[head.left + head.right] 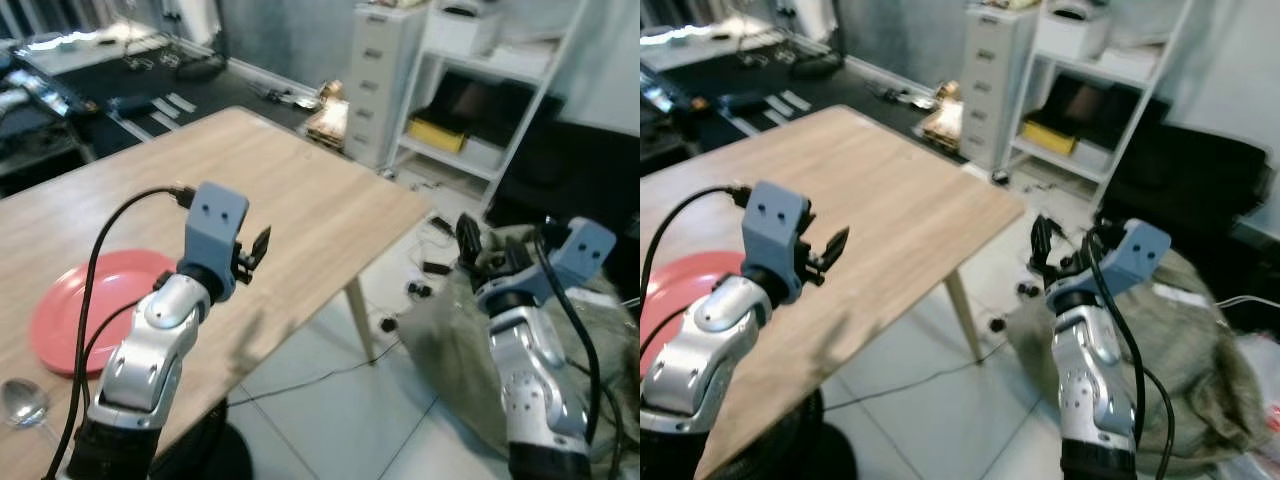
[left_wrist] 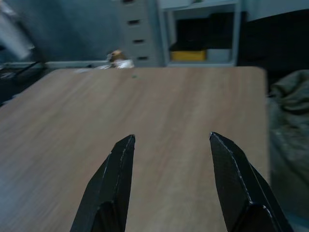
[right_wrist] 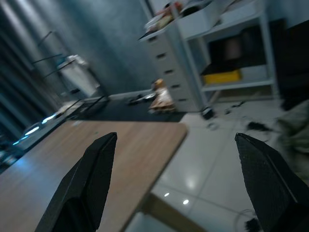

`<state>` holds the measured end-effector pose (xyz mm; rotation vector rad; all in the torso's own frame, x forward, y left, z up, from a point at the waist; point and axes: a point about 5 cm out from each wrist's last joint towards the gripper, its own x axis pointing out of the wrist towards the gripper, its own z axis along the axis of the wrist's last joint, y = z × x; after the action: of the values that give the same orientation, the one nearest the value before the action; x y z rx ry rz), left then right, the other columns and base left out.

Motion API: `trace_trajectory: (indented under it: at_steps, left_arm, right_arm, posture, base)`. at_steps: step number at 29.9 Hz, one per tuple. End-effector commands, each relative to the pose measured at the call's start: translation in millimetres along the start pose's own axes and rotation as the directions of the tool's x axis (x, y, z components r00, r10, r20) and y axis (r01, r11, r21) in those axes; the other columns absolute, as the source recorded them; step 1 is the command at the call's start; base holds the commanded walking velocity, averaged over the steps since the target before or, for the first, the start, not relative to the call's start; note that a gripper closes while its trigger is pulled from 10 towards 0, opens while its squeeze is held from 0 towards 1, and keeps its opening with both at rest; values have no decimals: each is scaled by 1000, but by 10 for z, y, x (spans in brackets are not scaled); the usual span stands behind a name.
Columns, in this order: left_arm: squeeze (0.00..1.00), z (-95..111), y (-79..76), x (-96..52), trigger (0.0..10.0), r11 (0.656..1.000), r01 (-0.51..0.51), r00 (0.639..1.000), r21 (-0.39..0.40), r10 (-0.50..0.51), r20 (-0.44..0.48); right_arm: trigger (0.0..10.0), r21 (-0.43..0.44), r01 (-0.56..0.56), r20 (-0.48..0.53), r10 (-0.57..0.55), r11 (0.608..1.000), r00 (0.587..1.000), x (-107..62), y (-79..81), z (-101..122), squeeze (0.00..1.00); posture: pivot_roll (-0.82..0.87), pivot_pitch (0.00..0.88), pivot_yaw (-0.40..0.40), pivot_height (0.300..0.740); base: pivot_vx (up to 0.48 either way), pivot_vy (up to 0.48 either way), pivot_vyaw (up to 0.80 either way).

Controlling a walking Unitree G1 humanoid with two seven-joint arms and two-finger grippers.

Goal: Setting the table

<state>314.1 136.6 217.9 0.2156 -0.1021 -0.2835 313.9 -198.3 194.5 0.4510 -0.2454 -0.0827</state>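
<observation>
The left pincer (image 1: 258,252) hangs above the light wooden desk (image 1: 300,190), near its front edge, its two black fingers (image 2: 112,186) spread moderately apart with nothing between them and only bare wood grain beneath. Off to the robot's left, the round flat red plate (image 1: 85,305) lies on the desk close to the near edge, and just beside it, toward the robot, the bowl of a shiny metal spoon (image 1: 25,400) rests on the wood, apart from the plate's rim. The right pincer (image 1: 1060,245) is raised off the desk's corner, over the pale tiled floor (image 1: 330,420), fingers (image 3: 84,188) splayed wide and empty. Below it, a crumpled olive-green cloth heap (image 1: 1200,350) lies on the floor. Behind stand a grey drawer cabinet (image 1: 385,80) and a white open shelf unit (image 1: 500,90).
</observation>
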Motion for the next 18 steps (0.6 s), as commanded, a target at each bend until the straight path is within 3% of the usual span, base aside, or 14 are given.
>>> trace_trajectory:
  at_steps: [1, 11, 18]
  left_arm:
    - [0, -57, 16, -5, 10000, 1000, -3, 1000, 9, 3, -22]
    - [0, -54, 7, 5, 10000, 1000, 6, 1000, 5, -6, -17]
    - [0, -114, -99, -23, 10000, 997, 56, 998, -57, -58, -37]
  right_arm:
    - [10000, 6, 3, -20, -3, 1000, 1000, -14, -3, -54, 0]
    - [10000, -6, 2, -23, -2, 1000, 1000, -20, 2, -63, 0]
    - [10000, -102, -36, -60, 30, 994, 998, -86, 0, -133, 0]
  posture:
    - [-1, 15, 92, 740]
    - [-2, 16, 90, 740]
    - [-9, 17, 90, 740]
  base:
    - [0, 0, -800]
    - [0, 0, -800]
    - [0, 0, -800]
